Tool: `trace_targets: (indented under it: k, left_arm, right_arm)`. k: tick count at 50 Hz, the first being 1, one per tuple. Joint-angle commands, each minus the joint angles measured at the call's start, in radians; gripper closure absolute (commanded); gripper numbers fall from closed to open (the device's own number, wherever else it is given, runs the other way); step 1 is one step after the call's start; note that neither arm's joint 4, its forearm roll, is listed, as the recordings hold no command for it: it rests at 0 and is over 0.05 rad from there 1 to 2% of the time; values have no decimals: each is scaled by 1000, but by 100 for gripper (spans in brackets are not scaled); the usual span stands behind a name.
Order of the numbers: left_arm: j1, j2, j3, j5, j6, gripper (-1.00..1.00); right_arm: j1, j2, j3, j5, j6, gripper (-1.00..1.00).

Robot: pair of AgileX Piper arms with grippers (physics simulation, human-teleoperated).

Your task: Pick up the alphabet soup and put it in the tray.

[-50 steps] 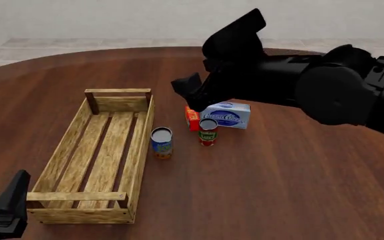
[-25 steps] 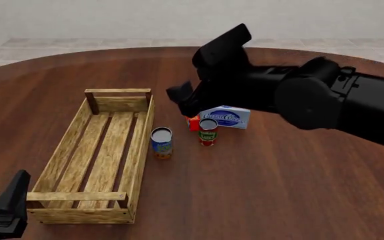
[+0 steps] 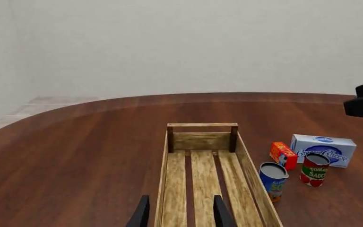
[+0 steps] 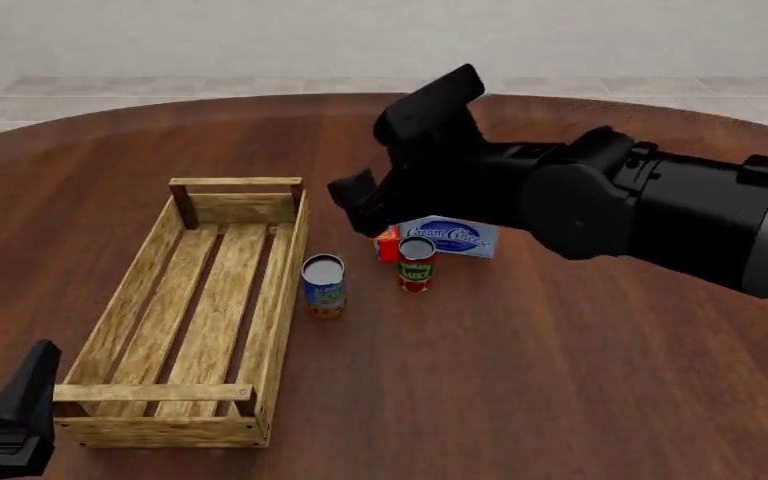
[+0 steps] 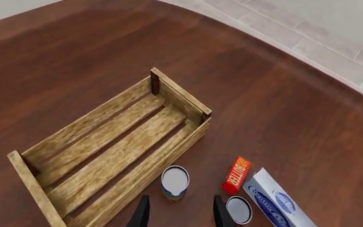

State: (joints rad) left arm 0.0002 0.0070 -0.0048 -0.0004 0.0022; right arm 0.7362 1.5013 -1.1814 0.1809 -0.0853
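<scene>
Soup can upright on worktop, outside the tray; right pincer above it, not yet holding.

The soup (image 4: 323, 285) stood just beside the tray's (image 4: 157, 240) right wall, apart from it. A rigid cylinder, likely light; label probably slick, so a grip across the mid-body from the sides looked safest, low enough not to tip it. Right pincer (image 5: 177, 212) was spread, empty, hovering over the can. Left pincer (image 3: 179, 211) was spread too, idle at the tray's near end. Count: two cans (soup, tomato can (image 4: 415, 263)), one white box (image 4: 448, 236), one small orange box (image 4: 387, 243), one tray.
</scene>
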Motion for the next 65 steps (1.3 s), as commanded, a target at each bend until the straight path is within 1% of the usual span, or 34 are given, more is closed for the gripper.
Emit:
trace_targets:
  k: [1, 16, 32, 41, 43, 65]
  left_arm:
    - [1, -3, 1, 1, 0, -100]
    - [1, -3, 1, 1, 0, -100]
    - [1, -3, 1, 1, 0, -100]
    - [1, -3, 1, 1, 0, -100]
    - [1, -3, 1, 1, 0, -100]
    - [1, -3, 1, 1, 0, -100]
  right_arm:
    - [-13, 31, -6, -20, 10, -100]
    - [-33, 76, -14, -47, 13, -100]
    - [-30, 128, -10, -89, 29, -100]
    - [-29, 151, -12, -102, 38, -100]
    - [-32, 157, -13, -105, 33, -100]
    - [-25, 207, -11, -139, 59, -100]
